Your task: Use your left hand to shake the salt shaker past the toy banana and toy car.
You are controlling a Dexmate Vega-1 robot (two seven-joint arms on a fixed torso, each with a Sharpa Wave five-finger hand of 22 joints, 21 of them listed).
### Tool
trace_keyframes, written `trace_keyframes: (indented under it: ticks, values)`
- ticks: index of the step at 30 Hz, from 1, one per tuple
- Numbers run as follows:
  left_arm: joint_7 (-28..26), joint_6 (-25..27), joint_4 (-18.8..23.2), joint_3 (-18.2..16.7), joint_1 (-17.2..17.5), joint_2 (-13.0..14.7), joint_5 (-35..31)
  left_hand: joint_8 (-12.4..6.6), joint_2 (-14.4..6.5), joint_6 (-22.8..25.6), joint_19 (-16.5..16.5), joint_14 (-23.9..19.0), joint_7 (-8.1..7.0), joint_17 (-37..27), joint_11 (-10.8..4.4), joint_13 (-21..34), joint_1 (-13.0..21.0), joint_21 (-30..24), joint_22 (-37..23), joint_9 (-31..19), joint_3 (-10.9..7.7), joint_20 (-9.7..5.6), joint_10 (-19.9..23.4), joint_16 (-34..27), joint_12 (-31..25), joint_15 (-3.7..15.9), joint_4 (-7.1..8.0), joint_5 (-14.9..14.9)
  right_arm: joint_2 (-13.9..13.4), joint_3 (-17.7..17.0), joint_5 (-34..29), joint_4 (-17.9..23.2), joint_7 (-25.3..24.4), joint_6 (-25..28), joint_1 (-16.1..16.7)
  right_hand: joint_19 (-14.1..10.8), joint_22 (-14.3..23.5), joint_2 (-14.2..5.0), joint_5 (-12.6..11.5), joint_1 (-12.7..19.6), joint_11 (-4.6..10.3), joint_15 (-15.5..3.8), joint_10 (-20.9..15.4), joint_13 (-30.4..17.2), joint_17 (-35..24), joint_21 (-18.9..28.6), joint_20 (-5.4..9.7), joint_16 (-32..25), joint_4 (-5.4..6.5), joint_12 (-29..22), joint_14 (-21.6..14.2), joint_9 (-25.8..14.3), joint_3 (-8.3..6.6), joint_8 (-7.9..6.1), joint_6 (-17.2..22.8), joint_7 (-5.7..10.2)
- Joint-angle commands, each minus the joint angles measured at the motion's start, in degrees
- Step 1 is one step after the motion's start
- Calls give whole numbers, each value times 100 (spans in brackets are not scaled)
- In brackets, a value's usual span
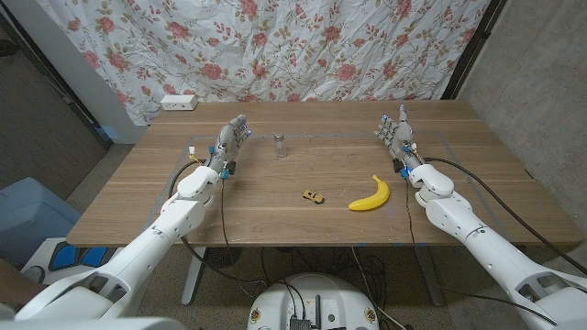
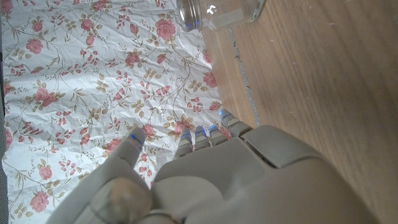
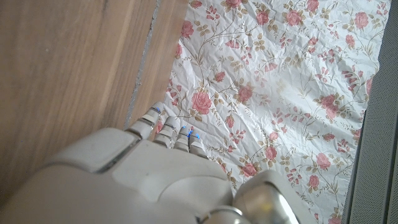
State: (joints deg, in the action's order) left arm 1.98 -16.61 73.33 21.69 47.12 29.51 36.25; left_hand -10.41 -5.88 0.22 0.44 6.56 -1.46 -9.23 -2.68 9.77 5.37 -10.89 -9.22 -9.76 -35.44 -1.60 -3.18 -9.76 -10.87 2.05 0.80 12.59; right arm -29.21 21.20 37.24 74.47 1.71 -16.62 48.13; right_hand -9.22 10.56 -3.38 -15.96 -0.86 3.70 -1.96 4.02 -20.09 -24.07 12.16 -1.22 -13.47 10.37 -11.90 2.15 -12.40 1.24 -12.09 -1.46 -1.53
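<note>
Floral cloth (image 1: 275, 46) hangs behind the wooden table (image 1: 275, 211), a white power strip (image 1: 179, 102) at its far left. Salt shaker (image 1: 280, 146) stands far of the toy car (image 1: 314, 195) and toy banana (image 1: 371, 195). Left hand (image 1: 229, 145) and right hand (image 1: 396, 131) are open-fingered, holding nothing.

Left robot hand (image 1: 231, 139) and right robot hand (image 1: 396, 130) both empty, fingers extended

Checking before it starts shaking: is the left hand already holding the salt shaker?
No, in the head view the left hand is open and apart from the salt shaker, which stands alone on the table.
</note>
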Motion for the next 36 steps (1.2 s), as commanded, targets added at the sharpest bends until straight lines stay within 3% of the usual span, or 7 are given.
trace_keyframes:
  ticks: [1,3,4,11,24,31,36]
  values:
    - [181,-8,-216,99,-232,75,-184,-64,9,4,19,17,-68,-24,-54,27,168,8,-28,-18,-69,-234,43,-28,-41,225,-273,-84,-1,0,0,0,1,1,-1,-40,26,-580,-37,-21,1,-200,28,-16,-28,36,3,-22,31,-42,36,-17,6,-40,-6,-48]
    - [241,-7,-216,108,-251,87,-176,-79,43,30,19,21,-89,-25,-70,28,242,15,-29,-20,-89,-234,58,-25,-38,236,-404,-118,-2,0,0,2,0,1,0,-42,26,-580,-37,-21,3,-208,33,-16,-28,36,5,-21,30,-40,37,-17,6,-42,-3,-51]
    - [220,19,-189,123,-254,108,-211,-99,77,77,24,17,-105,-27,-87,30,345,17,-32,-22,-119,-229,116,-29,-45,247,-586,-163,-2,0,0,3,0,1,1,-41,26,-580,-37,-21,5,-198,28,-16,-28,36,4,-24,30,-42,31,-17,6,-42,-3,-50]
    - [437,43,-162,208,-322,219,-295,-126,160,141,-24,29,-157,-30,-162,33,506,42,-32,-25,-149,-140,192,-24,-46,292,-881,-225,-2,0,0,9,-3,4,3,-39,26,-581,-37,-21,4,-193,26,-16,-28,35,1,-22,31,-43,35,-17,6,-41,-4,-47]
    - [989,-332,-752,382,-749,283,-589,-184,251,280,-59,48,-308,-34,-281,38,729,46,-33,-30,-187,-63,316,-25,-59,317,-1123,-246,0,0,0,2,0,0,0,-39,26,-582,-37,-21,-6,-204,38,-16,-28,35,-4,-19,31,-38,42,-17,5,-40,-8,-48]
    - [1434,-454,-1238,451,-1015,189,-522,-263,303,501,-53,-23,-437,-35,-428,41,952,39,-33,-36,-240,-8,489,-49,-88,318,-1176,-240,-1,0,0,3,-1,1,1,-39,26,-581,-37,-21,-3,-199,37,-16,-28,35,-1,-22,31,-39,34,-17,5,-41,-4,-48]
    - [1775,-569,-1574,572,-1242,190,-631,-269,324,534,-57,-60,-469,-35,-448,43,1039,42,-32,-38,-263,29,540,-55,-91,300,-1183,-233,-1,0,0,4,-1,1,1,-42,26,-581,-37,-21,1,-193,36,-16,-28,36,3,-23,31,-39,34,-17,5,-40,-6,-47]
